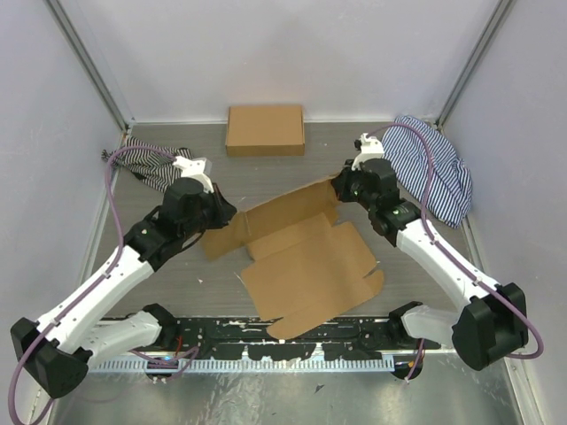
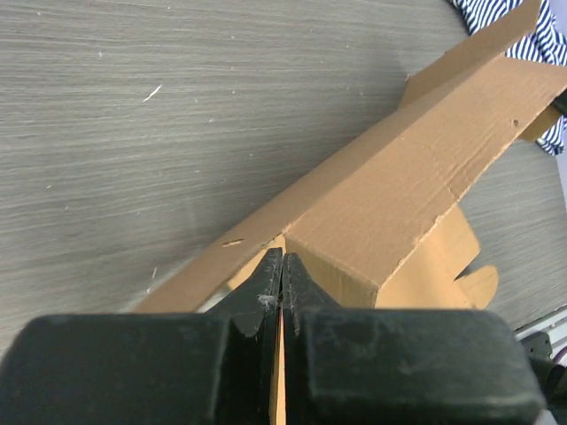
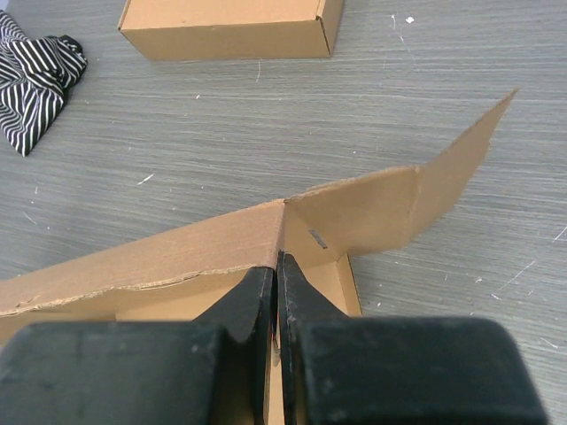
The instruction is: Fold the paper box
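Left hand (image 1: 213,217) is shut and empty; right hand (image 1: 341,188) clamps one end of the paper box (image 1: 306,257) by its rear flap, likely to raise it along its crease. It lies mid-way across the tabletop (image 1: 177,274), with a closed box (image 1: 265,130) and striped cloths (image 1: 434,168) beyond.

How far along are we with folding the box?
Early. Done: on the box, the far flap is raised. In hand: the left gripper is shut and empty; the right gripper is shut on one end of that flap. Left: the near panel lies flat, nothing tucked or closed.
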`<state>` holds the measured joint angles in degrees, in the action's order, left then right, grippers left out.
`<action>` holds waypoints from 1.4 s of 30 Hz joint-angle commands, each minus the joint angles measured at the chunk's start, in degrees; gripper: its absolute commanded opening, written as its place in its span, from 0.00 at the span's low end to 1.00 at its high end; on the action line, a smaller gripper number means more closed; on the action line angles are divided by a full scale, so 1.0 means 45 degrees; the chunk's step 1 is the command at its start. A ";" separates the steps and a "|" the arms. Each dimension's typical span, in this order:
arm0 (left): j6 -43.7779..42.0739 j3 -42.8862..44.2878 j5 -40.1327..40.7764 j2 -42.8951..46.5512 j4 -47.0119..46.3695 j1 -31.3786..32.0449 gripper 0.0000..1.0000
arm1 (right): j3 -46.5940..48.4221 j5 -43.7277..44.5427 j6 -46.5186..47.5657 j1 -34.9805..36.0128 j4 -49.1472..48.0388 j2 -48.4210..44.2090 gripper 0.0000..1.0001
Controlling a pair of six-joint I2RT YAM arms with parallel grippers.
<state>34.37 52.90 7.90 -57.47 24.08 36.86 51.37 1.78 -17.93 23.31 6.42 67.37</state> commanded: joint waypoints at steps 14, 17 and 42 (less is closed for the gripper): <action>-0.3460 0.3211 -0.2206 -0.1492 0.0281 0.0046 0.33 | -0.0433 0.0435 0.1371 0.0054 -0.1313 0.0650 0.04; -0.3985 0.4309 -0.2879 -0.2720 0.0620 0.0154 0.36 | -0.0649 0.0437 0.1267 0.0054 -0.1424 0.0653 0.04; -0.6037 0.4785 -0.2690 -0.6105 -0.1385 0.0363 0.48 | -0.1307 0.0025 0.2187 0.0064 -0.1764 0.0137 0.13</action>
<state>8.86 74.50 -4.10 -83.05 21.23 38.37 45.45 2.00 -9.23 23.51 -4.56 68.82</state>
